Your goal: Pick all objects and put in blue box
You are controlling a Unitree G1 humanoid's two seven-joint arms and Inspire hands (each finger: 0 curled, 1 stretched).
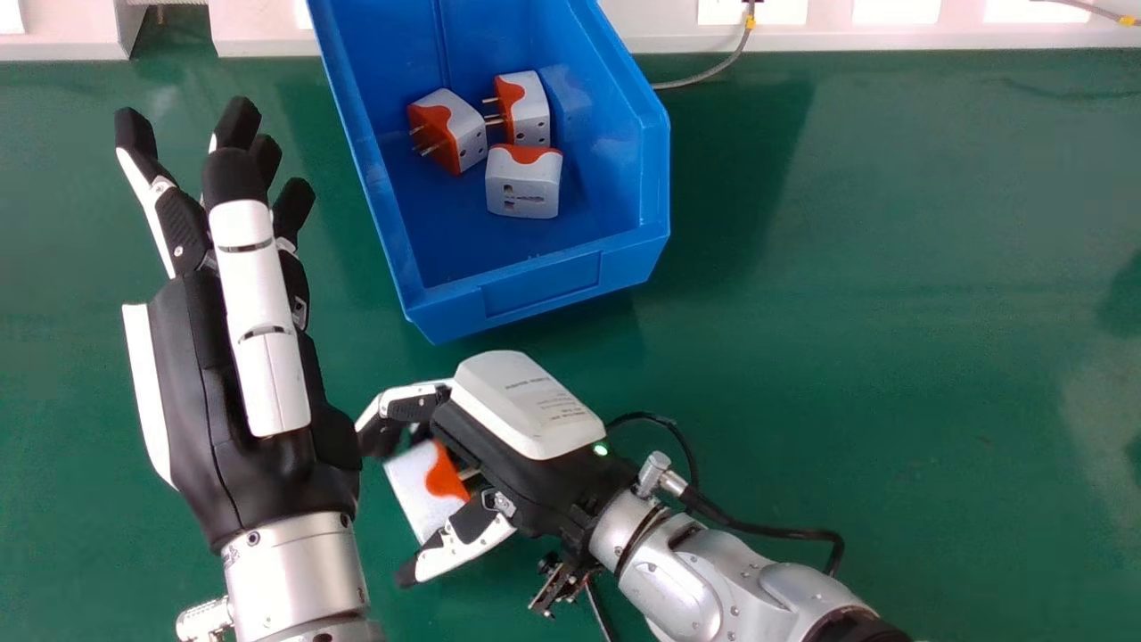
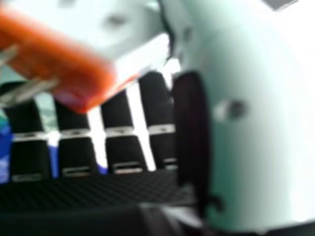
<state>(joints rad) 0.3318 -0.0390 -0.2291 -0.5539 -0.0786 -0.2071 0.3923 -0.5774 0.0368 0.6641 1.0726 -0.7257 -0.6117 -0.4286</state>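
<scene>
Four white-and-orange travel plug adapters are seen, three of them already gathered in the blue box (image 1: 544,281), which is set on the green surface (image 1: 891,294). In the box, one adapter (image 1: 468,134) is turned with its metal pins towards the robot's left, and another (image 1: 532,100) is placed just beside it, its pins pointed at the first. The third adapter (image 1: 524,185) is laid nearer the robot, with its socket face turned up. The fourth adapter (image 1: 414,490) is between the right hand's fingers and thumb on the near side of the box, outside it; the fingers and thumb are still closing on it from opposite sides. In the right hand view, its orange part and metal pins are shown close to the palm, rather blurred. Whether it is lifted clear of the surface cannot be told. The left hand (image 1: 241,455) is held empty to the left of the box, its fingers stretched out and slightly spread. Beyond the box's right side, a thin grey cable (image 1: 709,76) is laid on the surface, near the white frame (image 1: 945,36) at the far edge
</scene>
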